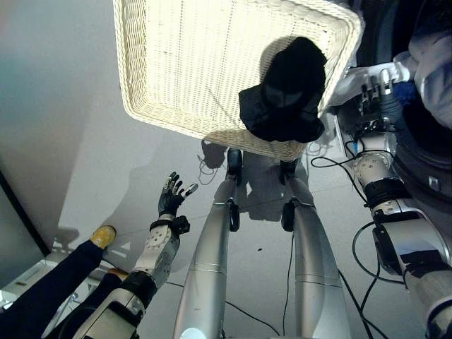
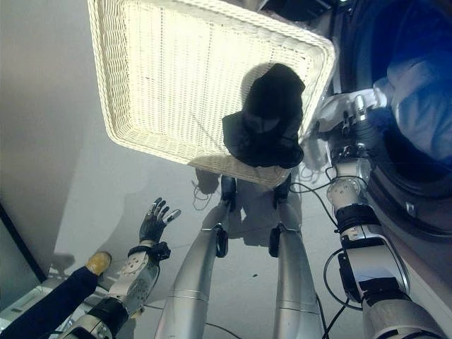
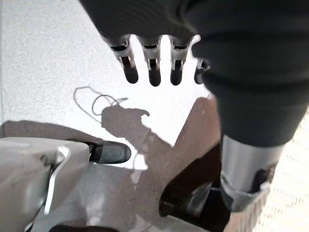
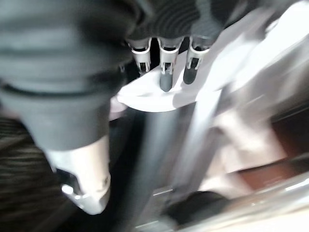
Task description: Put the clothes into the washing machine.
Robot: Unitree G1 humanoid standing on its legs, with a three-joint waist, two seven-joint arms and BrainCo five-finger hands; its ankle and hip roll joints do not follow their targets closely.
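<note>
1. Left eye view: a white wicker basket [image 1: 183,70] sits on the floor with one black garment [image 1: 286,92] bunched in the corner nearest the washing machine [image 1: 424,134], within easy reach of the drum. The right hand [image 1: 374,95] is up at the machine's opening against a white cloth [image 1: 353,76] draped over the rim, apparently feeding it in. The left hand [image 1: 169,194] hangs low over bare floor, fingers spread and holding nothing, well apart from the basket.
2. Right eye view: pale blue clothing [image 2: 417,99] already lies inside the drum, so the load looks partly done.
3. Left wrist view: the left hand's fingers [image 3: 154,75] point straight out over speckled floor, idle.
4. Right wrist view: the right hand's fingers [image 4: 165,77] extend straight with their tips on the white cloth; the thumb stands apart, so this looks like a push, not a pinch.
</note>
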